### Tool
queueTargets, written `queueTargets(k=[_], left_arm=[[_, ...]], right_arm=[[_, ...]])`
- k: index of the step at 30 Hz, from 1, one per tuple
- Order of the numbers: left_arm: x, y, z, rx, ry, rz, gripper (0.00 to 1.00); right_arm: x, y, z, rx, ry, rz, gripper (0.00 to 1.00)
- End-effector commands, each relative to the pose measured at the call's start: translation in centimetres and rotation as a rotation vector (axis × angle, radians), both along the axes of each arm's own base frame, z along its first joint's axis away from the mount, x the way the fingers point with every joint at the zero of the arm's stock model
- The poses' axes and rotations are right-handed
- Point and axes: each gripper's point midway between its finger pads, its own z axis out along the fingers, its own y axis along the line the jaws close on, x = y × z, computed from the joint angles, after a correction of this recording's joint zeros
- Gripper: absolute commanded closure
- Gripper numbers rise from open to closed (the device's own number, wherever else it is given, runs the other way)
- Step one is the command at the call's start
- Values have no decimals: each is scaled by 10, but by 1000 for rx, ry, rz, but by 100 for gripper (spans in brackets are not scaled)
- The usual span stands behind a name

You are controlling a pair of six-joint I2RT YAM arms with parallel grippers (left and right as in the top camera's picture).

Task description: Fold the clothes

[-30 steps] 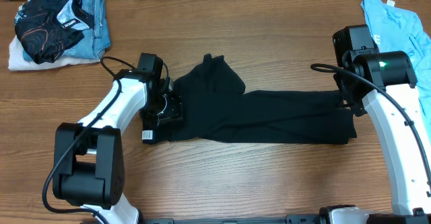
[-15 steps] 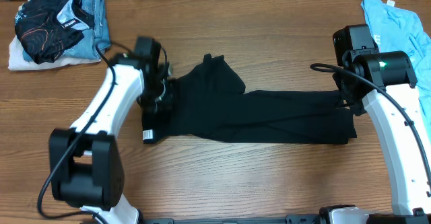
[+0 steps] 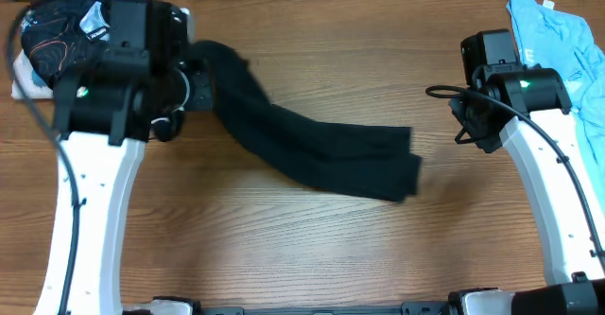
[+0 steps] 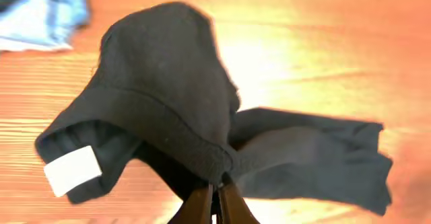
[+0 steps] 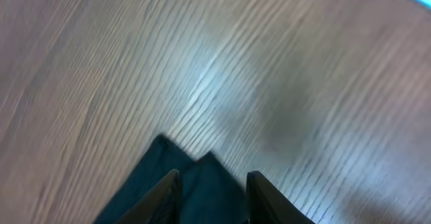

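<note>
From overhead we see a brown wood-grain table [image 3: 312, 249] filling the frame. The black T-shirt [image 3: 321, 149] runs as a long bunched band from the upper left down toward the middle right. Its upper end meets the wrist of the left arm [image 3: 95, 164]. Whether its lower end rests on the wood or hangs just above it, we cannot tell. The right arm [image 3: 539, 164] stands along the right edge, its wrist near the shirt's lower end but apart from it. A light blue T-shirt [image 3: 544, 26] lies in the upper right corner. A pile of other clothes [image 3: 66, 45], black, blue and white, sits in the upper left corner, partly under the left arm.

In the left wrist view the table looks orange and blurred. The left claw [image 4: 216, 200], at the bottom middle, is clenched, its two fingers pressed together on a fold of the black T-shirt. The cloth humps up over them, a white label [image 4: 73, 170] shows at the lower left, and the rest of the shirt trails toward the right. Blue cloth from the pile shows in the upper left corner.

In the right wrist view we see blurred wood grain. The right claw [image 5: 213, 177], at the bottom, is released, with its fingers standing apart. A corner of black cloth shows between them, and we cannot tell whether it touches them.
</note>
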Motion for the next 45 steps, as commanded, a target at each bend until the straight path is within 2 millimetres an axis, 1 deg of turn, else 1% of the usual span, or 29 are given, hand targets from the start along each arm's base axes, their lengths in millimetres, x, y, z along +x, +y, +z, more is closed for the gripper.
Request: queueTargets(k=[1, 2, 3, 4, 7, 10, 12, 13, 14, 16, 19, 24, 26, 28, 35, 38, 39, 41, 43, 45], left_arm=[[-3, 19, 32, 47, -100, 90, 96], [-5, 19, 38, 42, -118, 93, 96], [-8, 19, 51, 34, -152, 93, 96], [-10, 19, 58, 30, -173, 92, 96], [-15, 20, 74, 24, -214, 94, 96], [-17, 22, 75, 28, -214, 100, 96], [-18, 26, 70, 46, -196, 118, 96], [-19, 31, 67, 66, -180, 145, 96], [-20, 37, 63, 87, -164, 174, 96], [-19, 41, 62, 105, -159, 190, 96], [-17, 45, 63, 123, -167, 210, 96], [-17, 62, 67, 161, -188, 319, 96], [-17, 72, 69, 191, -201, 372, 95], [-18, 75, 70, 204, -205, 389, 94], [-16, 76, 68, 211, -197, 390, 94], [-15, 76, 67, 212, -195, 390, 93], [-15, 76, 67, 212, -194, 390, 93], [-16, 76, 66, 213, -190, 389, 92], [-17, 76, 66, 215, -186, 389, 92], [-18, 76, 65, 217, -181, 388, 92]], right_arm=[[5, 18, -10, 67, 37, 144, 61], [6, 21, -11, 78, 41, 167, 58], [8, 26, -14, 99, 49, 194, 51], [8, 30, -16, 120, 54, 212, 45], [13, 46, -19, 176, 54, 297, 28], [18, 65, -23, 232, 49, 409, 14], [18, 73, -29, 250, 60, 448, 9], [17, 77, -36, 257, 80, 462, 8], [13, 83, -49, 273, 113, 476, 8], [9, 95, -63, 314, 141, 510, 8], [2, 125, -87, 416, 169, 615, 8], [-18, 162, -115, 534, 231, 690, 8], [-27, 175, -121, 545, 250, 721, 8], [-34, 183, -123, 546, 265, 732, 8], [-53, 213, -135, 541, 287, 820, 8], [-61, 228, -138, 559, 288, 844, 11], [-67, 240, -138, 578, 282, 878, 13], [-70, 251, -139, 595, 268, 909, 14], [-71, 256, -142, 588, 261, 909, 16], [-71, 254, -145, 552, 264, 875, 18]])
